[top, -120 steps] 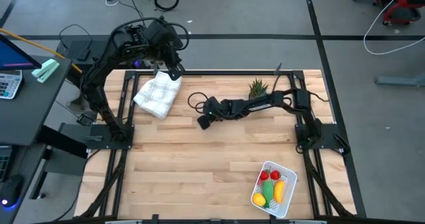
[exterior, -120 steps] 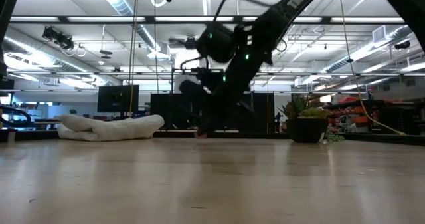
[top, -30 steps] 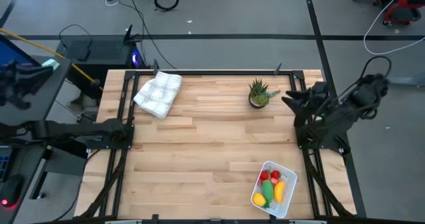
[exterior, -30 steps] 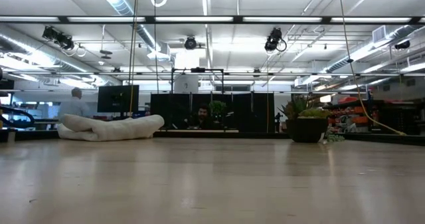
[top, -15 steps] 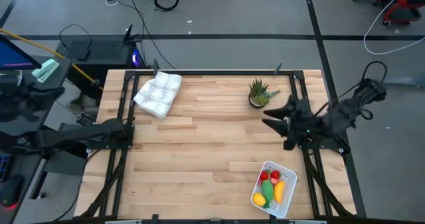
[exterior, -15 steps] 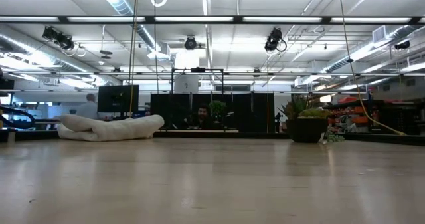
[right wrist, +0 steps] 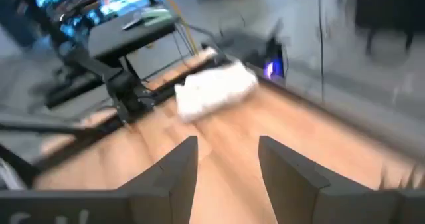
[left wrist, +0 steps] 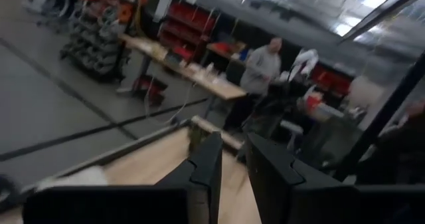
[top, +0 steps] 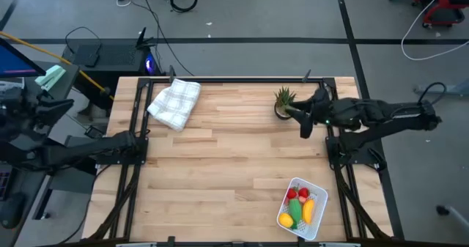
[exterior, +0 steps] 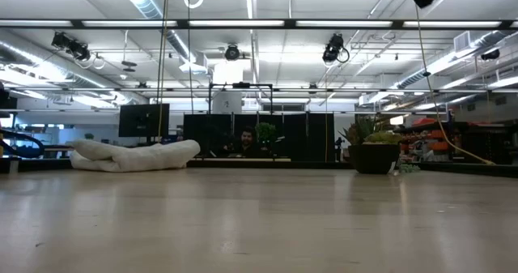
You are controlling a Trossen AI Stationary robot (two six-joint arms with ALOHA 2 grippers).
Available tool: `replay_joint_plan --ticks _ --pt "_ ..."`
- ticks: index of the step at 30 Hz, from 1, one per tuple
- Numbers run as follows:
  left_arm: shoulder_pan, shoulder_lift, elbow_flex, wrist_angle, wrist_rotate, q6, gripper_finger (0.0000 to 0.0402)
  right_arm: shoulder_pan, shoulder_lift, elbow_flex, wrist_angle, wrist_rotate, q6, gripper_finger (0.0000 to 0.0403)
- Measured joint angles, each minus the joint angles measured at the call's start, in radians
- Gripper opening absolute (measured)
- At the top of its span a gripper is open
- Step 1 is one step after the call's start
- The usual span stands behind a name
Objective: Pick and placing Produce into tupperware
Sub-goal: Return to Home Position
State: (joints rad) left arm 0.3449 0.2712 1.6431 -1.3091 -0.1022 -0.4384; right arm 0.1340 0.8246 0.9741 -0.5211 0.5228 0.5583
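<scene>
The white tupperware (top: 316,192) stands near the table's near right corner. The produce lies inside it: red round pieces (top: 297,194), a green oblong piece (top: 296,210), a yellow banana (top: 308,210) and a yellow-orange piece (top: 286,220). My right gripper (top: 297,121) is open and empty, above the table's far right part beside the potted plant, well clear of the tupperware; its wrist view (right wrist: 228,164) shows the gap. My left gripper (top: 55,106) hangs beyond the table's left edge; its wrist view (left wrist: 234,174) shows a narrow gap between empty fingers.
A small green potted plant (top: 284,102) stands at the far right, right next to my right gripper. A white checked cloth (top: 176,104) lies bunched at the far left and also shows in the right wrist view (right wrist: 216,91). A person (left wrist: 262,68) shows in the room behind.
My right arm has drawn back from the table's middle toward its right edge and risen. Its gripper has gone toward the table's right and then its far edge, ending beside the potted plant. The tupperware and the produce have not moved.
</scene>
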Motion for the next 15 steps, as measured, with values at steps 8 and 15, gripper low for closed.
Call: replay_joint_plan --ticks 8,15 --pt "0.028 -0.02 -0.096 -0.081 0.002 0.067 0.0074 -0.009 0.003 0.0 -0.003 -0.227 -0.183 0.0167" --pt "-0.012 -0.108 -0.294 0.111 0.002 0.129 0.0059 -0.031 -0.049 -0.175 0.261 -0.281 -0.135 0.0167"
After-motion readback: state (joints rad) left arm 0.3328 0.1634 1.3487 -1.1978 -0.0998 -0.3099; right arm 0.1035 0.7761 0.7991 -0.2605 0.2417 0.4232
